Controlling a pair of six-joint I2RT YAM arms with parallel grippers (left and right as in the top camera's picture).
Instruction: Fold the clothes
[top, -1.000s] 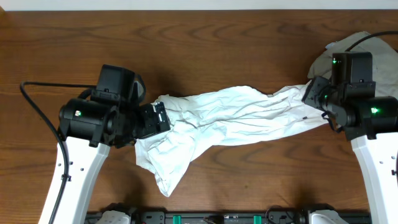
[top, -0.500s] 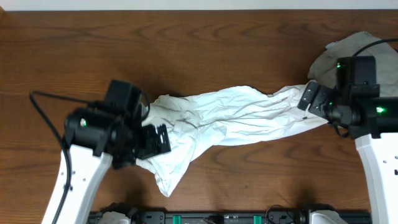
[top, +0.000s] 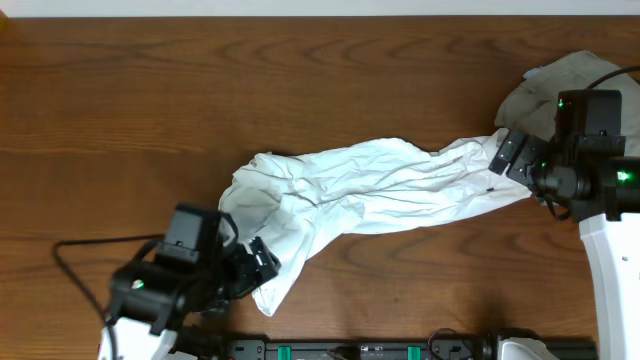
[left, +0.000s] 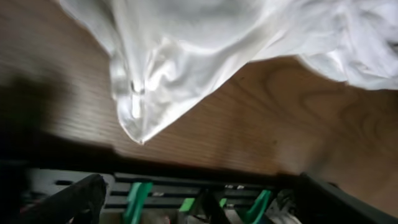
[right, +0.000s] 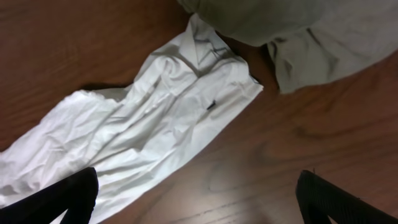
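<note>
Loosely, white shirt (top: 370, 190), tip nr table (top: 150, 110) edge

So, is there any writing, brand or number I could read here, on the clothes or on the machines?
No text can be read in any view.
Shirt: one small dark mark, too small to tell whether it is lettering.
Left arm and right arm: no label visible.
</note>
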